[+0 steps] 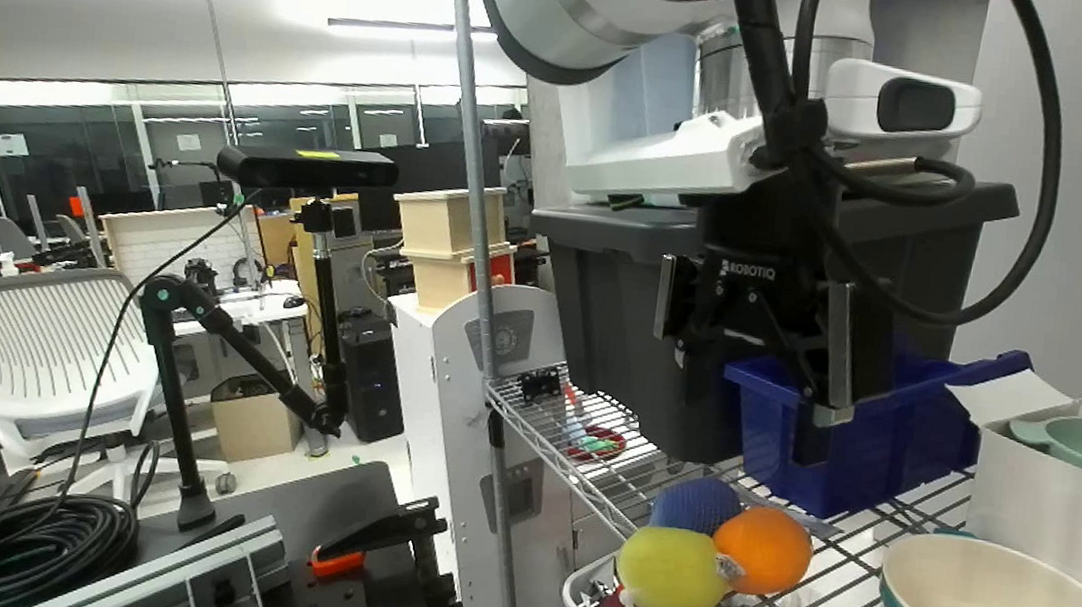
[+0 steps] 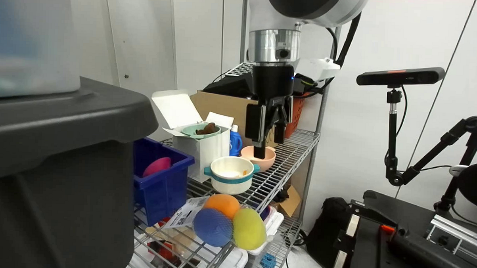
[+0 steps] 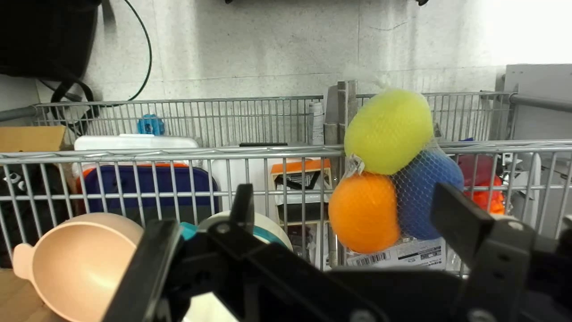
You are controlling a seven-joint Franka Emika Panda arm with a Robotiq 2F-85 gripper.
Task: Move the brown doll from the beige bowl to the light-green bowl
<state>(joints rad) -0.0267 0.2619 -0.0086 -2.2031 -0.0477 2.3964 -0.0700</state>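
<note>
Exterior view shows one brown doll [image 2: 207, 128] in one light-green bowl [image 2: 189, 130] and one spread gripper [image 2: 269, 144].

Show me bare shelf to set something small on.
The wrist view shows bare wire shelf along the rail, from the peach bowl past the cream bowl to the netted balls. An exterior view shows more between peach bowl and orange basket. Crowded: white box, cream bowl and peach bowl stand close; the light-green bowl holds the brown doll.

Doll [image 2: 207, 129] lies in bowl [image 2: 189, 130] — bowl in box [image 2: 213, 153].
</note>
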